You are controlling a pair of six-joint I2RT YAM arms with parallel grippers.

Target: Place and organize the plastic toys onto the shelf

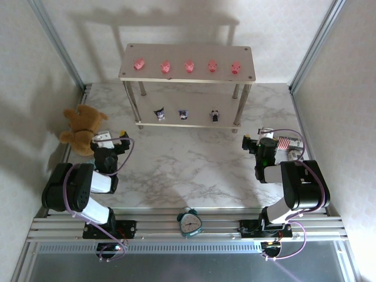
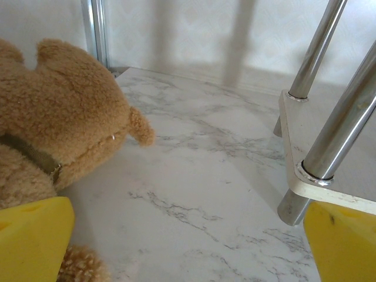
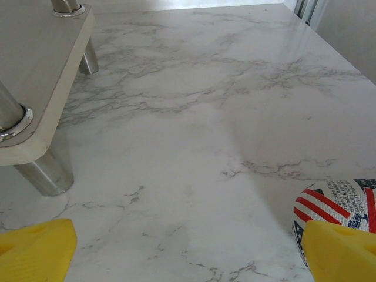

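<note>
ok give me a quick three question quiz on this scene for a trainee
1. Multiple choice: how many pink pigs stand on the top board of the shelf? A three, B five, C seven.
2. True or false: the three dark figurines stand on the lower board.
3. Short answer: what soft toy lies right beside the open left gripper?

Key: 1 B. 2 true. 3 the brown teddy bear.
</note>
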